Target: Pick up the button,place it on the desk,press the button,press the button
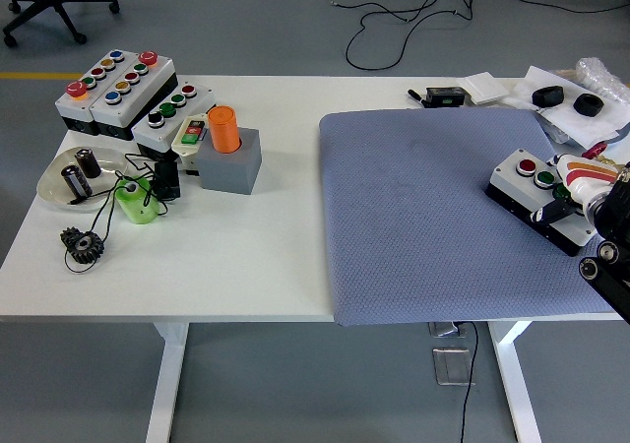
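At the near right, the right hand (581,189) comes in from the right edge and grips the button box (536,199), its black fingers (576,175) wrapped over the box's right end. The box, with a red and a green button on its light top, sits tilted at the right side of the blue-grey mat (423,217), and I cannot tell whether it is lifted clear or partly resting. The step in hand looks like the pick and place, so the grip should stay firm and the box level before it is set flat with its buttons facing up. The mat's middle and left offer wide bare room for that, well apart from its near edge, which lies close to the table (256,256) front; setting the box too near that edge or the right side would risk a slip during pressing. Farther off, at the far left, other button boxes (113,89), an orange cylinder (223,128) on a grey block and a dish of small parts stand clustered, well away. Black items and papers lie at the far right corner.
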You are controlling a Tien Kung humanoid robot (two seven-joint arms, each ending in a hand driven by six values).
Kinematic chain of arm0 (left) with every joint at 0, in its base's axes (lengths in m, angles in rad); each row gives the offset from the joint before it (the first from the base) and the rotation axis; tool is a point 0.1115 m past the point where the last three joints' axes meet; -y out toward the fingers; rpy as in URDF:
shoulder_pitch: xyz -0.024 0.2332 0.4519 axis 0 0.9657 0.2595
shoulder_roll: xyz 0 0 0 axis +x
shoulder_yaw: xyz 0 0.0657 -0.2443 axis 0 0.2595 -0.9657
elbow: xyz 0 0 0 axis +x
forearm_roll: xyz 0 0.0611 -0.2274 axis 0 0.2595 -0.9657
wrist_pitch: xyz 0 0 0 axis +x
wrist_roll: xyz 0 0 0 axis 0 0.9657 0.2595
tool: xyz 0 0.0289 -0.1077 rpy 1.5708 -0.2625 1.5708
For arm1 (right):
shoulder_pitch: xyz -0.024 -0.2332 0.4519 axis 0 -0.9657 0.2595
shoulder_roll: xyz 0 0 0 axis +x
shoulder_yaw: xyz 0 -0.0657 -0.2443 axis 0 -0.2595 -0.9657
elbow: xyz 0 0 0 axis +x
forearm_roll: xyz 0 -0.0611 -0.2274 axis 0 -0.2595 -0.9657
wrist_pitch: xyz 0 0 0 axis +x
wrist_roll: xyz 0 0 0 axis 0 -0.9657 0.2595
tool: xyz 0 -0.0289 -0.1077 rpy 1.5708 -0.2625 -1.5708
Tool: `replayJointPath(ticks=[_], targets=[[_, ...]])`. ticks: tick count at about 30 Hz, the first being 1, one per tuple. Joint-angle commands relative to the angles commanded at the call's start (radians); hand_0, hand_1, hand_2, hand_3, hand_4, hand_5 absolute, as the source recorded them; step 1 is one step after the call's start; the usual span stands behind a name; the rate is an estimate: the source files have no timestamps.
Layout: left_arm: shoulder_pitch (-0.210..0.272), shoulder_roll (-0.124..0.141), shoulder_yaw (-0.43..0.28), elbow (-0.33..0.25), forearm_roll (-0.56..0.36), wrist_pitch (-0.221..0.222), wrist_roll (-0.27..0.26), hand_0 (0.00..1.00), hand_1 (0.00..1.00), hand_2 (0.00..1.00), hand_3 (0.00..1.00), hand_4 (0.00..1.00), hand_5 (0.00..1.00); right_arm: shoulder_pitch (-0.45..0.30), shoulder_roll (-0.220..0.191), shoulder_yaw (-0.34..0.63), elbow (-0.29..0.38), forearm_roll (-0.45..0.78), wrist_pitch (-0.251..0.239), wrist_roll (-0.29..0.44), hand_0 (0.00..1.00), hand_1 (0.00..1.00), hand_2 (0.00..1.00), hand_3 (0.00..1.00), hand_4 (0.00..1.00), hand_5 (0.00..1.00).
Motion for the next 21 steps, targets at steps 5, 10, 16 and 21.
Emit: replayJointPath(ticks=[5,10,16,21], targets=[[0.001,-0.001,-0.001,0.000,0.001,0.001,0.000,0.602,0.543,0.504,0.457,0.282,0.982,-0.015,-0.024,0.005,0.018,0.056,-0.122,0.047,0.275,0.154,0.225,0.343,0.635,0.002],[0.002,-0.002,0.001,0.001,-0.002,0.002,0.000,0.602,0.543,0.503,0.455,0.282,0.981,-0.024,-0.058,0.003,0.058,0.126,-0.175,0.142,0.303,0.146,0.217,0.341,0.519,0.002],[0.005,-0.001,0.009,0.001,-0.002,0.002,0.002,0.604,0.542,0.504,0.455,0.282,0.980,-0.021,-0.129,-0.054,0.158,0.189,-0.170,0.293,0.282,0.113,0.198,0.284,0.476,0.002],[0.006,0.000,0.014,0.002,-0.004,0.002,0.002,0.603,0.542,0.505,0.455,0.281,0.979,-0.004,-0.172,-0.100,0.230,0.186,-0.077,0.442,0.232,0.073,0.173,0.254,0.465,0.002]])
